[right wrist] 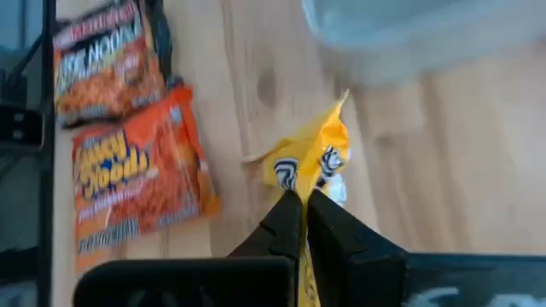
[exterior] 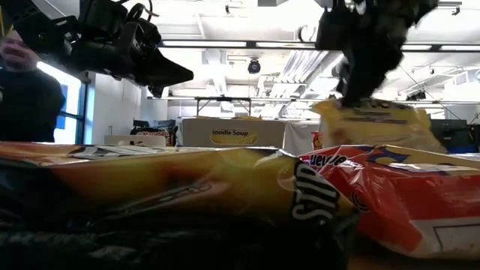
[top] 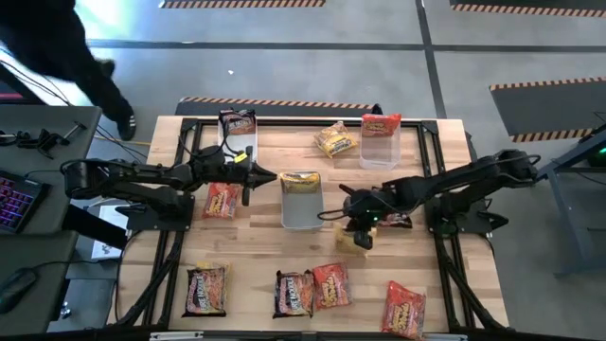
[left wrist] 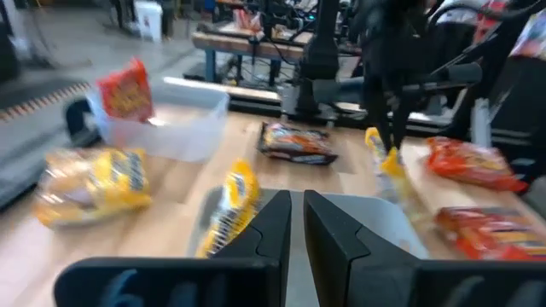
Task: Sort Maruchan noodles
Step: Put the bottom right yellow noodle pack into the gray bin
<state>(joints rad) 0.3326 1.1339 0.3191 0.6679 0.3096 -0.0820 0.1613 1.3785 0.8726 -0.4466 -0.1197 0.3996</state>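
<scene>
Pinched in the right gripper [right wrist: 300, 205], a crinkled yellow packet [right wrist: 312, 158] hangs above the pale wood-plank table [top: 256, 251]; its dark fingers are pressed tight on the thin plastic edge. In the high view that gripper sits right of the middle clear bin [top: 301, 201], a rectangular tub of see-through plastic holding one yellow packet. Left of the bin, the left gripper [top: 269, 176] hovers with its fingers nearly together and nothing between them. A second clear bin [top: 380, 142] at the far edge holds a red-orange packet, and a loose yellow packet [top: 335, 139] lies beside it. A third bin [top: 238, 137] at the far left holds a dark packet. Flat glossy packets line the near edge: two dark ones [top: 205, 290] and two red-orange ones [top: 404, 309]. The low view is mostly blocked by packets lying against the lens, yet it still shows a person [exterior: 26, 94] at the left.
</scene>
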